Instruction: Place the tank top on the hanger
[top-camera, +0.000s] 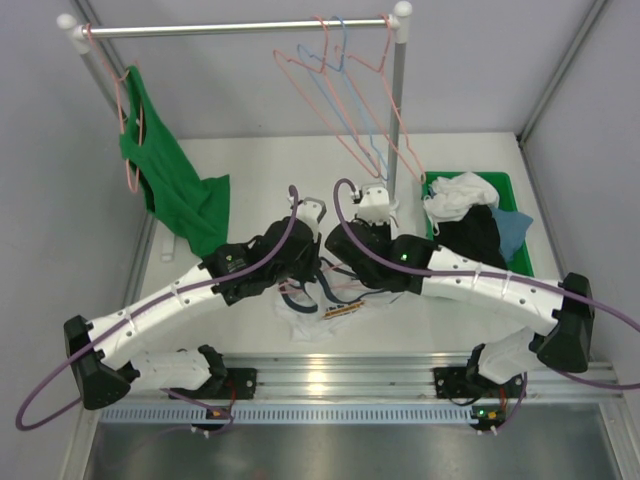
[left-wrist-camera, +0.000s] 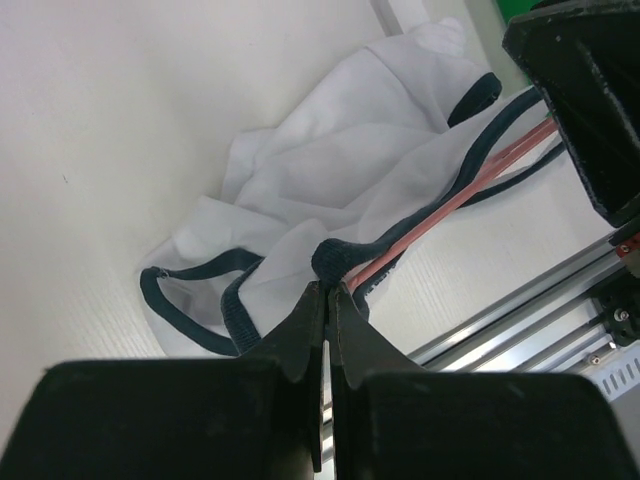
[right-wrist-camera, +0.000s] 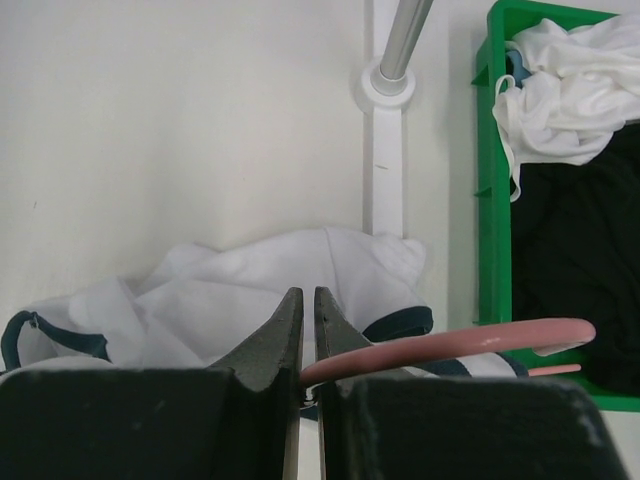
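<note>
The white tank top (left-wrist-camera: 340, 150) with navy trim lies crumpled on the table, and shows in the top view (top-camera: 308, 322) below both wrists. My left gripper (left-wrist-camera: 327, 286) is shut on a fold of its navy trim. The salmon-pink hanger (left-wrist-camera: 455, 197) runs under that trim and past the shirt. My right gripper (right-wrist-camera: 308, 292) is shut on the hanger's wire (right-wrist-camera: 450, 345) low between the fingers. The hanger's hook curves out to the right above the tank top (right-wrist-camera: 250, 290). The shirt's chest graphic is visible in the top view.
A clothes rail (top-camera: 235, 28) spans the back. A green tank top (top-camera: 175, 190) hangs at its left and several spare wire hangers (top-camera: 345, 90) at its right. The rack pole (right-wrist-camera: 395, 40) stands just behind the shirt. A green bin (right-wrist-camera: 487, 200) of clothes sits to the right.
</note>
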